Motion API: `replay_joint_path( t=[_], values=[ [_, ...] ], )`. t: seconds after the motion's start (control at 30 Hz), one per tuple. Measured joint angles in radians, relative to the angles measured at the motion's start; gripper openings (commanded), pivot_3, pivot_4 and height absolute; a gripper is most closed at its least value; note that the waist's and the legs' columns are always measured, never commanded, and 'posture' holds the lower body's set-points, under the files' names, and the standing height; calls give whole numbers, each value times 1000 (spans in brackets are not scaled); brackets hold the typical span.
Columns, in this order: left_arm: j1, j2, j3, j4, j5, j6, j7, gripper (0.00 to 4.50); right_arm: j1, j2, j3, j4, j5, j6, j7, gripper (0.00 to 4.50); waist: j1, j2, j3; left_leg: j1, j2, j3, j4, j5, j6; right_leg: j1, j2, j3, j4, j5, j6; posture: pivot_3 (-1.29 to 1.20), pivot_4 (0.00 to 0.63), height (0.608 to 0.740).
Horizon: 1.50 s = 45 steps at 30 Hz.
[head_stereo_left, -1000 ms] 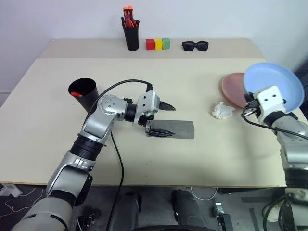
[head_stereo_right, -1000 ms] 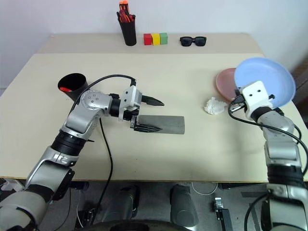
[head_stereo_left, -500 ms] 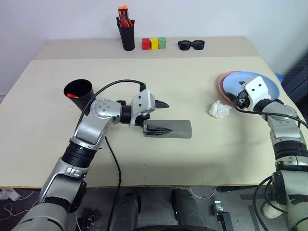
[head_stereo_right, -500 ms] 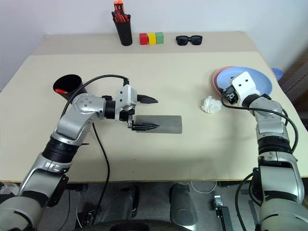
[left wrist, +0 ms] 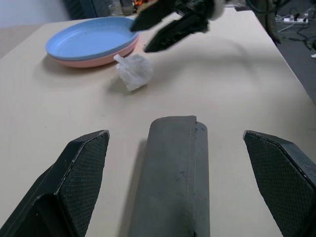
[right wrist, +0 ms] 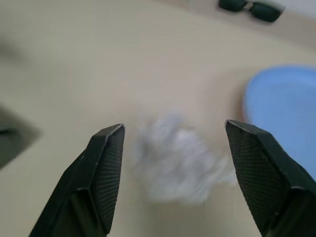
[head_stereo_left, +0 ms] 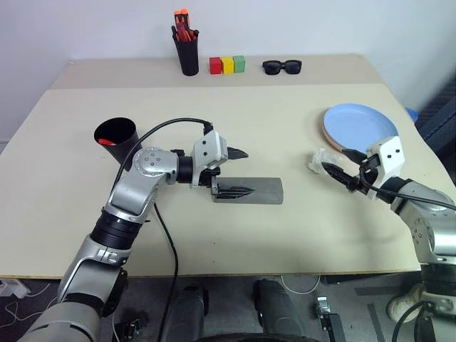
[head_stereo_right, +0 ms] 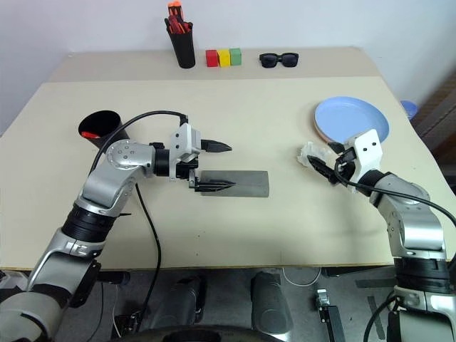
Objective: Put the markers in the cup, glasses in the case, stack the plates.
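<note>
The left gripper hangs right over the grey glasses case, fingers spread wide, one either side of the closed shell, gripping nothing. The case lies directly between and below those fingers, its curved lid up. By the look of it that's a stiff hard shell, light, with a smooth rounded back that could skid out of a pinch; the flat long sides look like the better hold, across the narrow width near the middle.

Over to the right gripper: jaws well apart and empty, aimed at the crumpled white tissue just ahead of its tips. Soft, weightless stuff, not part of the job.

Beyond that gripper's tips sit the plates, light blue plate resting on the salmon pink plate, so the stack looks done. Thin rigid plastic, slick; the rim is the only place to take them.

Well off behind the left gripper's wrist stands the glossy black cup with something red inside, probably a marker. The black sunglasses I can see at the back of the table, so they are not inside the shut case.
</note>
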Motion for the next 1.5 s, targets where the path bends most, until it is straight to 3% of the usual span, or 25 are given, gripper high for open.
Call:
replay_joint_path(
  t=[0.17,0.37,0.47,0.63,0.9,1.07,1.2,1.33,1.5],
  values=[
    [-1,5,2,0,0,0,1,4500,-13,30,36,47,-36,-28,-14,3287,3,0,0,0,0,0,0,0,0,0,0,0,0,0,0,0,150,740],
    [6,39,21,-23,0,21,18,4500,-109,91,116,277,-146,-161,-37,3287,1,0,0,0,0,0,-1,0,0,-1,0,0,0,0,0,0,150,740],
    [24,60,33,-53,0,33,32,4500,-192,94,148,439,-222,-267,-60,2397,0,0,0,0,0,1,-1,0,0,-1,0,0,-1,0,0,0,150,740],
    [43,76,34,-71,-1,55,49,4500,-249,101,155,538,-265,-360,-76,38,2,0,0,0,0,0,-1,0,0,-1,0,0,0,0,0,0,150,740],
    [63,80,42,-97,-15,64,71,4500,-258,114,84,403,-219,-378,-131,38,0,0,0,0,0,0,-1,0,0,-1,0,0,0,0,0,0,150,740],
    [63,70,42,-98,-19,63,87,4500,-437,84,50,569,-235,-435,-189,38,0,0,0,0,0,0,-1,0,0,-1,0,0,-1,0,0,0,150,740],
    [63,68,44,-97,-18,62,109,4500,-552,48,58,821,-287,-537,-190,1495,1,0,0,-1,0,1,-2,0,0,-1,0,0,-2,0,0,0,150,740],
    [64,62,46,-97,-17,57,139,4500,-592,49,80,1007,-330,-616,-195,3518,-2,1,1,-1,0,1,-3,0,0,-2,0,0,-1,0,0,0,150,740],
    [79,34,76,-85,4,7,216,4500,-621,45,78,1051,-345,-680,-212,3518,-7,1,1,-1,0,1,-2,0,0,-2,0,0,-1,0,0,0,150,740]
  ],
)
